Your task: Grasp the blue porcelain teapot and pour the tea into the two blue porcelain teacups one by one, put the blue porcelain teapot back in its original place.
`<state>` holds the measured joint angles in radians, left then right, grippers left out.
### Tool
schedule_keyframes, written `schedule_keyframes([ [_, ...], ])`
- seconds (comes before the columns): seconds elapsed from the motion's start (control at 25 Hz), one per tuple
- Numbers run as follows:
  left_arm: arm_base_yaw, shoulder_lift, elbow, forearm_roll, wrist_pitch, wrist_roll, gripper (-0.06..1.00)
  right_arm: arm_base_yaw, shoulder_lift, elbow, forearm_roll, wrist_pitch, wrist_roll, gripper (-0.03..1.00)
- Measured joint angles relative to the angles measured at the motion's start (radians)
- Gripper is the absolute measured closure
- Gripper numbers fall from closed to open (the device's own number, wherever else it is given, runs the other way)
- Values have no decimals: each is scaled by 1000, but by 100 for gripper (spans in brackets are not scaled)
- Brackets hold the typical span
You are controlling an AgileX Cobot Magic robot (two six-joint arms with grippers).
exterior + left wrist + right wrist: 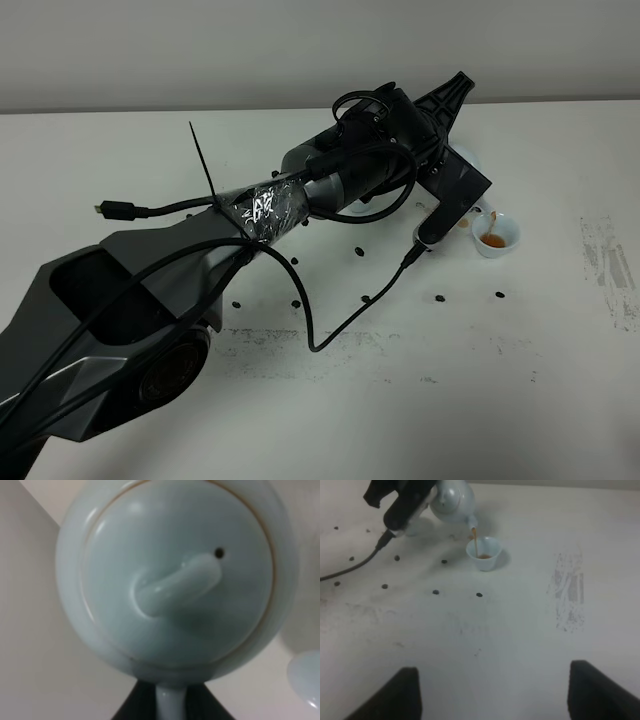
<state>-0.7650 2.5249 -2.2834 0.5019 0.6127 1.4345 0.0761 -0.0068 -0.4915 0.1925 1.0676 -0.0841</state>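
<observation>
The blue porcelain teapot (452, 497) hangs tilted above the table, and a thin brown stream runs from its spout into a teacup (484, 553) (496, 236) that holds some tea. My left gripper (422, 142) (402, 502) is shut on the pot's handle (170, 702), and the lid and knob (175, 585) fill the left wrist view. In the exterior view the arm hides most of the pot. A second pale cup rim (307, 677) shows beside the pot. My right gripper (505, 695) hangs open over bare table, well short of the cup.
Small dark specks (440, 297) dot the white table around the cup. A black cable (330, 335) loops from the left arm down onto the table. A grey scuffed patch (610, 265) (568, 592) lies to the right of the cup.
</observation>
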Motion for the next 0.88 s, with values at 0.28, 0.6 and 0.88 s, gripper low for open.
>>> schedule_keyframes([
  [0.28,0,0,0,1,0,0,90,0,0,0,0,0,0,38],
  [0.6,0,0,0,2,0,13,90,0,0,0,0,0,0,38],
  [0.88,0,0,0,2,0,16,90,0,0,0,0,0,0,38],
])
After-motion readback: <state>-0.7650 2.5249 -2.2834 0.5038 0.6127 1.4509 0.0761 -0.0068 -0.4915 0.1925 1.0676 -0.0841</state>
